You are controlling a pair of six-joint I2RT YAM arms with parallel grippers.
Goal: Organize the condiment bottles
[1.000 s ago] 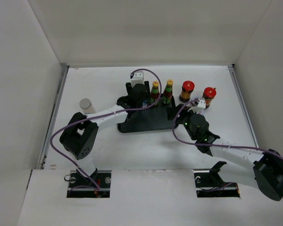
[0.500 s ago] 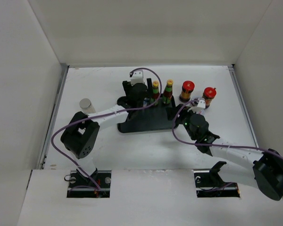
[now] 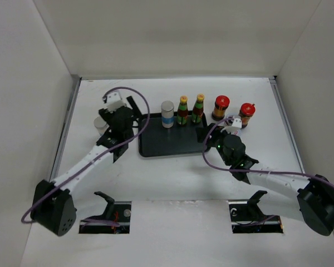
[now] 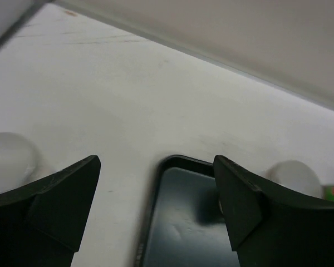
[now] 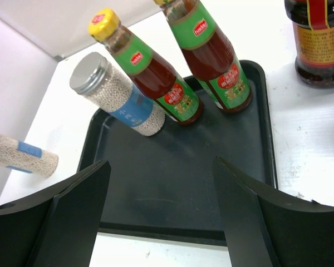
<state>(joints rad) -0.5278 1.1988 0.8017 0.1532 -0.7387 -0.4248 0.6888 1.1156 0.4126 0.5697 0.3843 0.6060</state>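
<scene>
Jaws left and right spread, empty; silver-topped cylinder (image 3: 167,114) upright on tray (image 3: 156,146), beside two upright yellow-capped bottles (image 3: 182,110).

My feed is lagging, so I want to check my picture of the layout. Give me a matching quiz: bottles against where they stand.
Things:
1. yellow-capped bottles
2. red-capped bottles
3. blue-banded cylinder by the left tool

Places, as the top view shows them:
A. outside the tray, to its left
B. inside the tray, along its far edge
C. outside the tray, to its right

Pairs: 1-B; 2-C; 3-A
</scene>
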